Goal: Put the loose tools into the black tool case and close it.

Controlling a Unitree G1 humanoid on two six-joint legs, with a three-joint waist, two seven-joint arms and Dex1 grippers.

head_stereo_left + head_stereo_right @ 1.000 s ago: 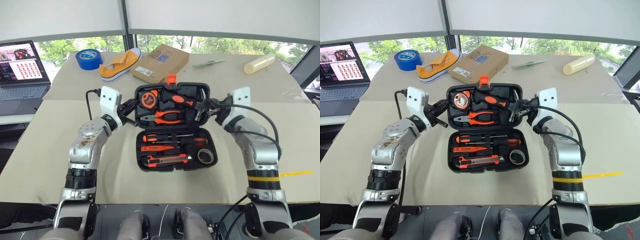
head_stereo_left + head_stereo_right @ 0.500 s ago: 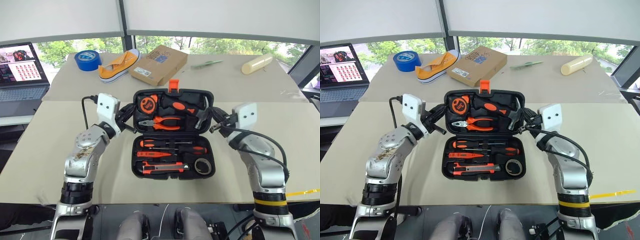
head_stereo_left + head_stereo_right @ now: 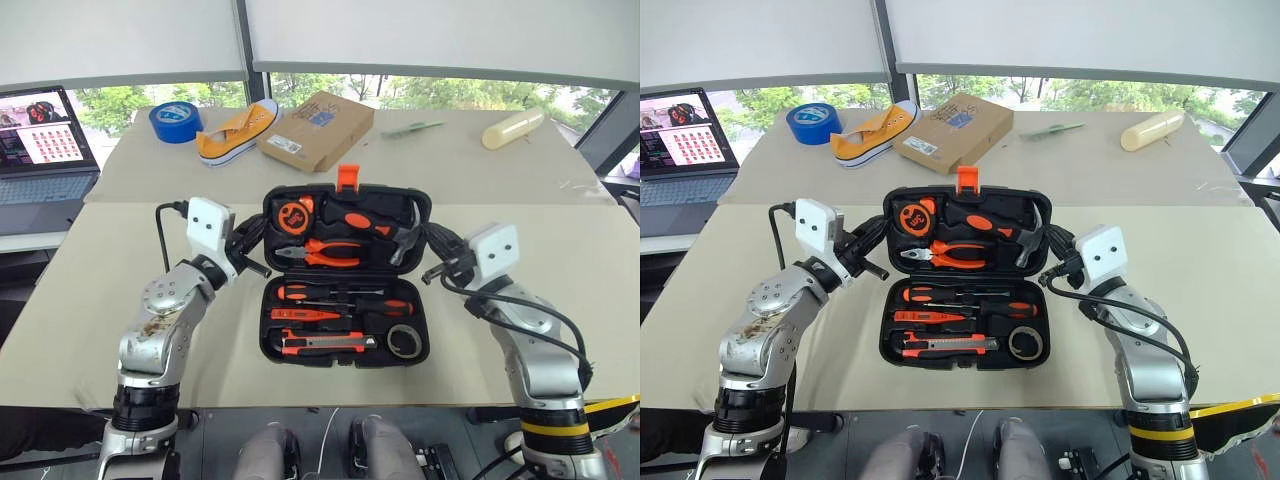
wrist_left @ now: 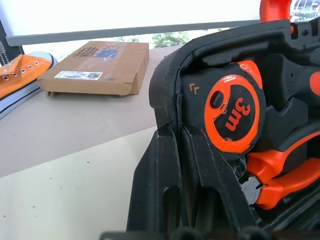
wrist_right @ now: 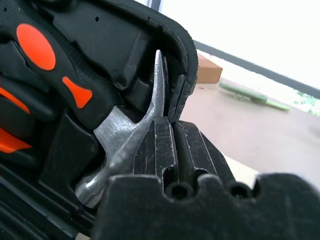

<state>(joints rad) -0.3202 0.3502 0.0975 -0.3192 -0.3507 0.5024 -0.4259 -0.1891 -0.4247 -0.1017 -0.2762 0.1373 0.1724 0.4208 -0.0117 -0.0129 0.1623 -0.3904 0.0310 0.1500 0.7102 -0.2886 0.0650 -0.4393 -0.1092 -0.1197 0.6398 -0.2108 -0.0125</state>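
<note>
The black tool case [image 3: 345, 358] lies open in the middle of the table, its lid [image 3: 347, 192] propped up at the far side with the orange latch on top. In the near half sit two screwdrivers [image 3: 345, 294], a red tester [image 3: 305, 314], a utility knife [image 3: 325, 344] and a small tape roll [image 3: 404, 343]. My left gripper [image 3: 252, 240] is shut, its tips against the lid's left edge beside the tape measure [image 4: 231, 115]. On the other side, my right gripper [image 3: 437, 255] is shut against the lid's right edge by the hammer [image 5: 130, 135].
At the back of the table are a blue tape roll [image 3: 176, 120], an orange shoe [image 3: 238, 128], a cardboard box [image 3: 318, 128], a green strip [image 3: 412, 128] and a cream cylinder [image 3: 516, 127]. A laptop [image 3: 45, 145] stands far left.
Both grippers have drawn back toward me together with the case, the right wrist rolling. The whole view has also shifted. Both stay shut.
</note>
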